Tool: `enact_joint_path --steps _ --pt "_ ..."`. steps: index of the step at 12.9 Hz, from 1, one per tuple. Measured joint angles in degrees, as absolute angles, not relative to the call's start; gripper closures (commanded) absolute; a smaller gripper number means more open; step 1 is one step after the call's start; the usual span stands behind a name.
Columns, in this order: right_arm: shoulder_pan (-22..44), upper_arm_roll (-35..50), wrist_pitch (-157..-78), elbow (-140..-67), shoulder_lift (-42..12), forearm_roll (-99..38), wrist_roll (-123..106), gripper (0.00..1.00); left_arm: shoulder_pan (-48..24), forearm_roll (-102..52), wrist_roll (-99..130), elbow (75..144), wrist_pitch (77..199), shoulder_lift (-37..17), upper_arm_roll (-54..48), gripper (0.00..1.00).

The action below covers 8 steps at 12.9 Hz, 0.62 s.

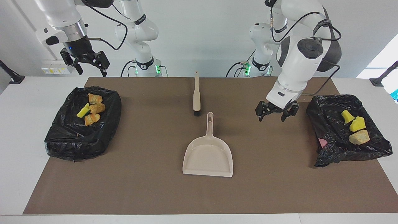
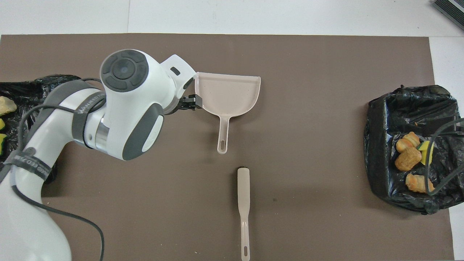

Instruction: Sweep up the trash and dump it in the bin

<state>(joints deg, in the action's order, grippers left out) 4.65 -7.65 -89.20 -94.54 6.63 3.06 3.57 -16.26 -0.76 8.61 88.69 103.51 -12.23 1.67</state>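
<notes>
Nearest the robots, we see the brush (image 1: 196, 97) lying flat on the brown mat (image 1: 149, 186), bristles pointing away from the robots, with nothing gripping it. Just past its bristles lies the dustpan (image 1: 209, 155), handle toward the brush, its tray bare of any scraps.

At the right arm's end of the desk (image 1: 21, 130), a black-lined bin (image 1: 80, 137) holds four pieces of trash (image 1: 91, 109): orange crusty lumps and a yellow sponge piece. The right claw (image 1: 88, 63) hangs high over the desk edge near that bin, fingers spread, gripping nothing; this arm waits.

At the left arm's end, a second black-lined bin (image 1: 345, 146) holds three more scraps (image 1: 356, 127), two yellow and one tan. The left claw (image 1: 276, 113) hovers over the mat between the dustpan and that bin, fingers spread and gripping nothing.

We find no loose scraps on the mat in either view. By our reading the sweeping and dumping are finished, tools are set down, and only the arms' retreat may remain.
</notes>
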Motion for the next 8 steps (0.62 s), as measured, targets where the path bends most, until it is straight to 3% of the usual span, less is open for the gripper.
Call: enact_joint_path --steps 8 --pt "4.7 -7.6 -89.2 -94.5 6.6 3.1 3.6 0.00 -5.6 -0.9 -5.5 91.4 93.3 -1.3 2.0 0.00"
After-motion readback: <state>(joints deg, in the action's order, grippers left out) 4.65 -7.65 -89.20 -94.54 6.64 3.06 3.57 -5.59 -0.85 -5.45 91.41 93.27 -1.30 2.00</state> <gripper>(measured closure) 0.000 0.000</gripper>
